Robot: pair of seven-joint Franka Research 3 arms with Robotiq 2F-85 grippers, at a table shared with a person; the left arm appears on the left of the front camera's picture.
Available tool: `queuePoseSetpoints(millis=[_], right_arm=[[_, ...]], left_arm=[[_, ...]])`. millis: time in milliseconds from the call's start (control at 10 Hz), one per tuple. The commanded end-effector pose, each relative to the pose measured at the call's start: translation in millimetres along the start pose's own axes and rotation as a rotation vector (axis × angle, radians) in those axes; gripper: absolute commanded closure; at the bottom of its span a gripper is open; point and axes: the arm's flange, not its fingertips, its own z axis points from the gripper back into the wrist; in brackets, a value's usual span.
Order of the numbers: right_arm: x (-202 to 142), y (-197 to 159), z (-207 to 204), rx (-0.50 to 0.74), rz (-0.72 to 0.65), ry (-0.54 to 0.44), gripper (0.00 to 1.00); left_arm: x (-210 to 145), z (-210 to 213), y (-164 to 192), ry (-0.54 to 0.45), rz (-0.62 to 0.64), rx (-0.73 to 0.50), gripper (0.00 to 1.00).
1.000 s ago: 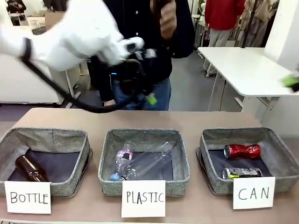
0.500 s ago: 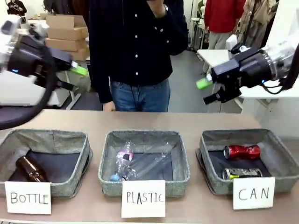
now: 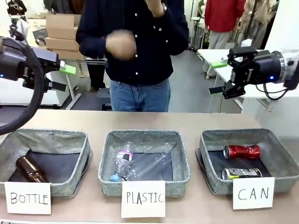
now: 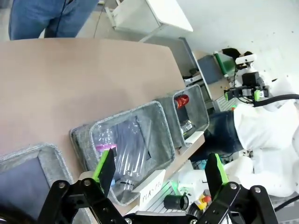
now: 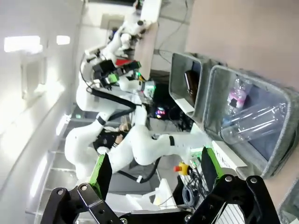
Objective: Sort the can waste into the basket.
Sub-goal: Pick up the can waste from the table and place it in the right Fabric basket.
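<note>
Front view, cans: the shiny red dented metal can (image 3: 242,151) and the black can with yellow-green and blue marks (image 3: 242,173) both lie on their sides inside the grey woven-fabric basket with dark lining (image 3: 279,158), at the table's right end.
Cans and fingers: both cans lie well below and apart from either gripper; nothing sits between any fingers.
Left gripper (image 3: 60,77): raised at the picture's left above the table, green-padded fingers spread and empty; the left wrist view (image 4: 159,170) shows the same wide gap.
Right gripper (image 3: 218,77): raised at the right, above the basket's far side, fingers parted and empty; the right wrist view (image 5: 152,168) confirms it.
Hidden or unclear: the black can's marks are too small to read; the person's hand (image 3: 120,45) is motion-blurred; the red can (image 4: 181,100) is half hidden by the basket wall in the left wrist view.
Writing: white cards read "CAN" (image 3: 253,193), "PLASTIC" (image 3: 143,198) and "BOTTLE" (image 3: 28,198).
Other bins: a clear plastic bottle (image 3: 147,164) lies in the middle bin, a brown glass bottle (image 3: 29,168) in the left one.
</note>
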Motion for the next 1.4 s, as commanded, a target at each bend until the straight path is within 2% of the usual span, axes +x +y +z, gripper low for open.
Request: queuePoseSetpoints(millis=[0, 1300], right_arm=[[-2.9, 4.0, -6.1, -0.037, 0.047, 0.01, 0.0], [-2.9, 4.0, -6.1, -0.037, 0.047, 0.01, 0.0]], left_arm=[[6.1, 3.2, -1.1, 0.009, 0.011, 0.008, 0.0], [6.1, 3.2, -1.1, 0.009, 0.011, 0.008, 0.0]])
